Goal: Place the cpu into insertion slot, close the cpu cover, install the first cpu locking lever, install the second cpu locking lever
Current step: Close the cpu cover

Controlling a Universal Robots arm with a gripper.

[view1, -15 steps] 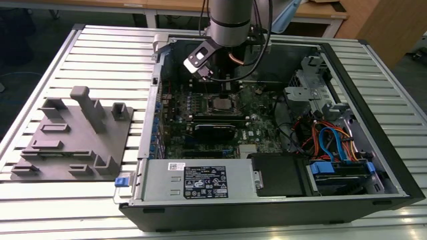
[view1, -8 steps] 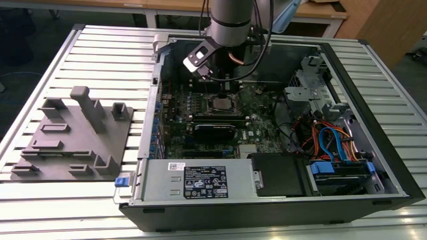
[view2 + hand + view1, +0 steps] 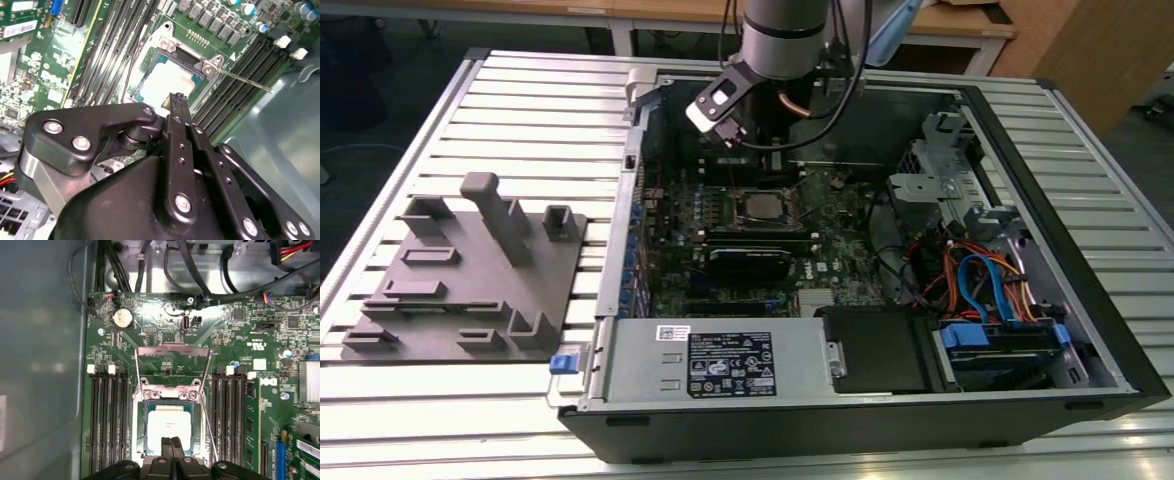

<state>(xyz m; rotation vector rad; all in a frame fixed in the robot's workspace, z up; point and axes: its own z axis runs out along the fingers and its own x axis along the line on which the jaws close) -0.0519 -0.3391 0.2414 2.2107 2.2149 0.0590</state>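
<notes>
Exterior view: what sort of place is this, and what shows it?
Probably a robotics lab: an opened computer case lies on a slatted metal table, a robot arm above it.

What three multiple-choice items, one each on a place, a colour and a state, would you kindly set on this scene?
1. Where does the cpu lie?
A. in the insertion slot
B. on a long memory slot
C. outside the computer case

2. What colour is the circuit board?
A. red
B. green
C. white

3. How does the cpu cover stand?
A. shut down over the chip
B. swung open, away from the chip
C. removed from the board

Answers:
1 A: the chip's silver top sits inside the socket's rim, just beneath the pincer.
2 B: the board is green all round the socket in both wrist views.
3 B: the thin frame stands back from the socket, and the board shows through its window.
</notes>
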